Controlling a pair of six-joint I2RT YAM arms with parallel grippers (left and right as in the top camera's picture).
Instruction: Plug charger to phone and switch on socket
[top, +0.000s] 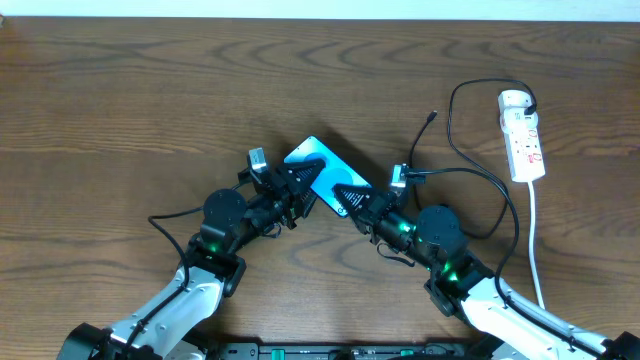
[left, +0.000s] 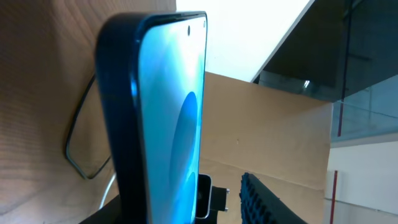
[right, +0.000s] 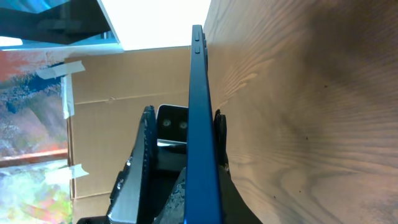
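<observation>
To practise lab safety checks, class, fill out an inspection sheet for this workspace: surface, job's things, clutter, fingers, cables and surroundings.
Surface: wooden table, no spills seen.
Job's things: phone at centre, screen lit; charger with its plug tip lying free, not in the phone; socket at the right, switch too small to read.
Clutter: nothing seen.
Grippers: right fingers shut on the phone's edge; left fingers at its other end, grip unclear.
Cables: charger loops out from the socket; white cord runs to the near edge.
Surroundings: cardboard panel beyond the table.
</observation>
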